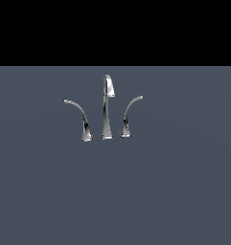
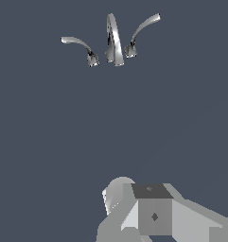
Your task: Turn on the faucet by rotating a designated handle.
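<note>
The chrome faucet stands on the dark grey surface. Its tall tapering spout (image 1: 107,107) with a hooked tip is in the middle. The handle (image 1: 76,108) is the longer, flatter-arching lever on the exterior view's left, swept outward from a small flared base. A shorter, more upright lever (image 1: 129,113) stands on the exterior view's right. The wrist view shows the spout (image 2: 114,40), the handle (image 2: 78,44) and the shorter lever (image 2: 143,26) far off. Only a grey part of my gripper (image 2: 153,212) shows at that picture's edge, well apart from the faucet. Its fingertips are hidden. No gripper shows in the exterior view.
The flat dark grey surface (image 1: 115,191) spreads around the faucet on all sides. A black band fills the space behind it in the exterior view. No other objects show.
</note>
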Controlling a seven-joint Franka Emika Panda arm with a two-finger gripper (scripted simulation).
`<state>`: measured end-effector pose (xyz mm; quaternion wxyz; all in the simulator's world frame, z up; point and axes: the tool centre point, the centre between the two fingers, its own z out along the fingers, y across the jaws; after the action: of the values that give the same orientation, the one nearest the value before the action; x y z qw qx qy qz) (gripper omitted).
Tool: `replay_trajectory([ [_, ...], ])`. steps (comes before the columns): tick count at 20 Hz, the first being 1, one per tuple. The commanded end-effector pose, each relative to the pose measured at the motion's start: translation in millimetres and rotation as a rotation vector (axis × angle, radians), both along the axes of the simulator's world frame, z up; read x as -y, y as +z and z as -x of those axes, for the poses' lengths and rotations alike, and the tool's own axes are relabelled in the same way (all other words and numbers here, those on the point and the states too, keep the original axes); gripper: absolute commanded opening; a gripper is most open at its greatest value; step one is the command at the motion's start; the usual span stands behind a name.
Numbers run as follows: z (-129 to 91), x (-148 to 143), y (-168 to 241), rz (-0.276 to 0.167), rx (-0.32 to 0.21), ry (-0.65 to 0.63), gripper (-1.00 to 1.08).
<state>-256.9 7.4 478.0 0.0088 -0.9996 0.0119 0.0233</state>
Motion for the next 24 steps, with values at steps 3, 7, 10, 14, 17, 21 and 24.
replay_trajectory([
  [3, -0.2, -0.5, -0.4, 0.000, 0.000, -0.002, -1.00],
  [7, -1.8, -4.6, -4.1, 0.001, 0.000, -0.018, -1.00],
  [10, -4.3, -10.4, -9.2, 0.001, 0.001, -0.040, -1.00],
  [14, -9.5, -21.7, -19.2, 0.002, 0.001, -0.083, -1.00],
  [17, -15.2, -32.6, -29.2, 0.003, 0.002, -0.127, -1.00],
  [21, -25.8, -50.4, -45.9, 0.005, 0.003, -0.199, -1.00],
  [24, -35.6, -64.6, -59.8, 0.007, 0.004, -0.259, -1.00],
])
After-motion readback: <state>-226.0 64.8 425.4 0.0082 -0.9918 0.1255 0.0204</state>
